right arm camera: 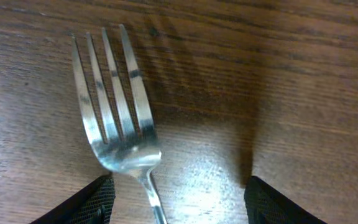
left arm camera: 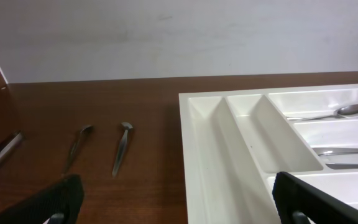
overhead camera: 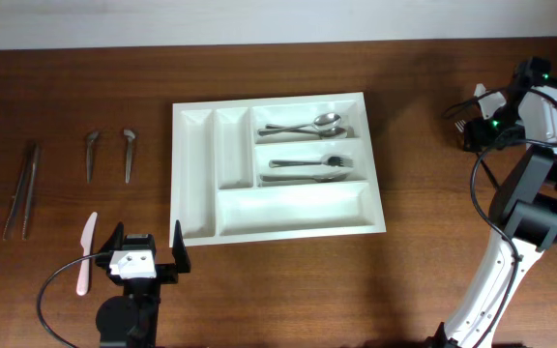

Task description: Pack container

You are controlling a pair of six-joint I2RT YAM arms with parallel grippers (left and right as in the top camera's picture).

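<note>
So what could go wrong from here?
1. The loose fork lies flat on the wood. Its handle sits nearer one side of the right arm's jaws, which stand open, so closing may nudge or twist it instead of catching it.
2. The tray already holds a packed fork in its middle long compartment. A sloppy drop could land crooked across it.

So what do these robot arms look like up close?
Left arm: black, white wrist block, black jaws, black cable looping out. Right arm: black-and-white segments, black cables, green lights near its wrist.
</note>
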